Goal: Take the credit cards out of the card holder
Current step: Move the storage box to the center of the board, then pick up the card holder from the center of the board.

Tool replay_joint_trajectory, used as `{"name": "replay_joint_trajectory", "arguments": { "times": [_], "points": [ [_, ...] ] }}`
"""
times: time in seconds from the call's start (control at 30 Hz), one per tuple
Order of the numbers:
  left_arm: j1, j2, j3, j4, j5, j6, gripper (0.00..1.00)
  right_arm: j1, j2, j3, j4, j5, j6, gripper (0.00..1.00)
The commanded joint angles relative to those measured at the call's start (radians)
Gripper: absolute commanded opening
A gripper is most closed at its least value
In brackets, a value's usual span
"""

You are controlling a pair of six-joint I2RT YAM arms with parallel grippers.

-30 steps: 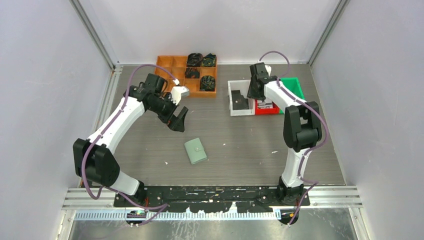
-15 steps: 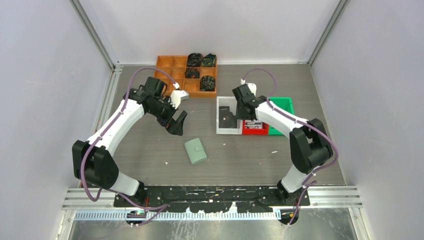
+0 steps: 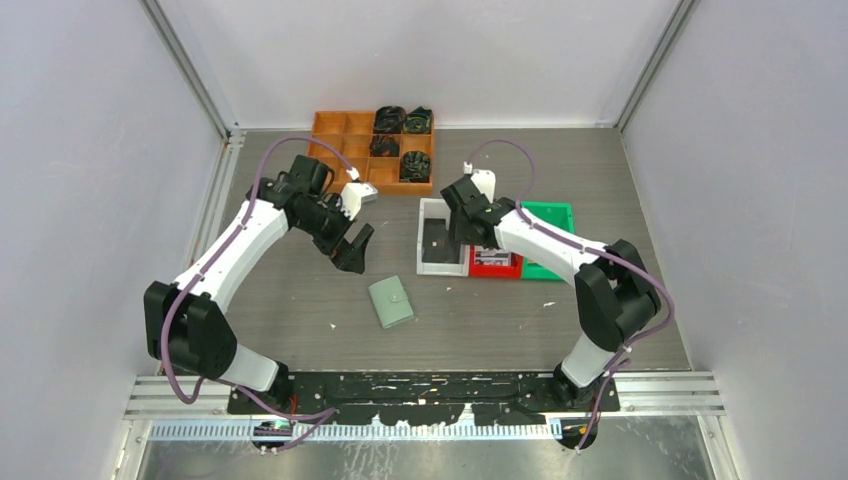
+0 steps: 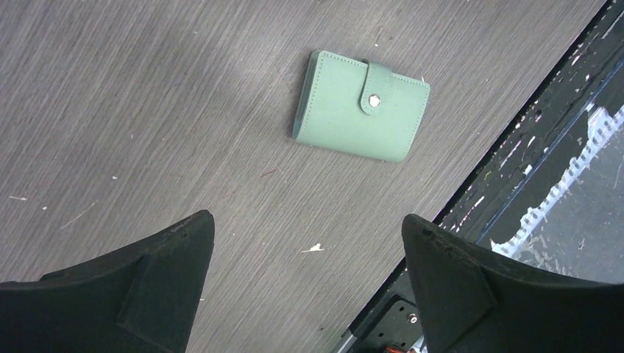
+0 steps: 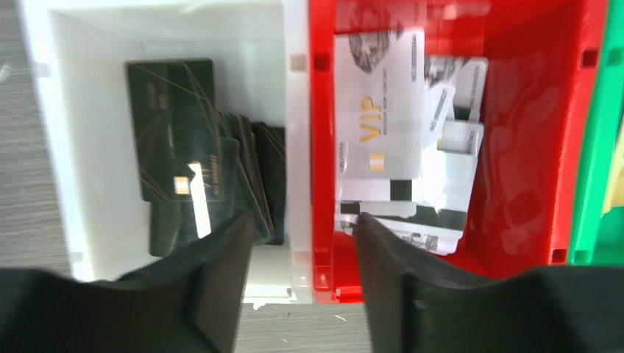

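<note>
Starting with the top external view, the card holder lies flat and closed on the table, between the two arms. The left gripper hangs above the table just beyond the holder, apart from it, with its jaws spread wide and nothing between them. The right gripper reaches down at a row of three bins set side by side: a white bin, a red bin and a green bin. An orange tray with black coiled items stands at the far edge.

Left wrist view: both fingers stand far apart and hold nothing. Bare table shows between them. The card holder lies ahead of the fingertips, its snap tab fastened across the cover, so the credit cards inside are hidden. A black base rail runs just beside the holder.

Right wrist view: the fingers stand partly apart, one over the white bin and one over the red bin, straddling the two adjoining walls. A gap shows on each side of those walls, and nothing is clamped. Dark cards lie stacked in the white bin. White cards, the top one marked VIP, lie in the red bin
</note>
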Motion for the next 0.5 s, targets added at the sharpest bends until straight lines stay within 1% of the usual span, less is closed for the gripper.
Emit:
{"name": "replay_joint_trajectory", "arguments": {
  "times": [0.0, 0.03, 0.07, 0.13, 0.2, 0.3, 0.4, 0.47],
  "points": [
    [0.010, -0.050, -0.020, -0.004, -0.004, 0.031, 0.97, 0.047, -0.113, 0.063, 0.075, 0.128, 0.012, 0.69],
    [0.018, -0.052, -0.024, -0.001, 0.001, 0.027, 0.98, 0.060, -0.142, 0.049, 0.078, 0.146, 0.009, 0.77],
    [0.034, -0.055, -0.026, 0.003, 0.010, 0.021, 0.98, 0.077, -0.176, 0.036, 0.081, 0.159, 0.006, 0.83],
    [0.060, -0.060, -0.026, 0.012, 0.025, 0.003, 0.98, 0.122, -0.232, 0.019, 0.076, 0.176, 0.005, 0.91],
    [0.092, -0.062, -0.020, 0.026, 0.039, -0.026, 0.98, 0.204, -0.269, 0.010, 0.070, 0.177, 0.010, 0.96],
    [0.149, -0.067, -0.018, 0.049, 0.072, -0.089, 0.99, 0.325, -0.260, 0.016, 0.067, 0.146, 0.042, 0.99],
    [0.192, -0.067, -0.017, 0.062, 0.067, -0.150, 1.00, 0.420, -0.158, 0.053, 0.059, 0.071, 0.076, 0.99],
    [0.223, -0.068, -0.015, 0.058, 0.078, -0.179, 1.00, 0.476, -0.077, 0.088, 0.048, 0.056, 0.073, 0.99]
  ]
}}
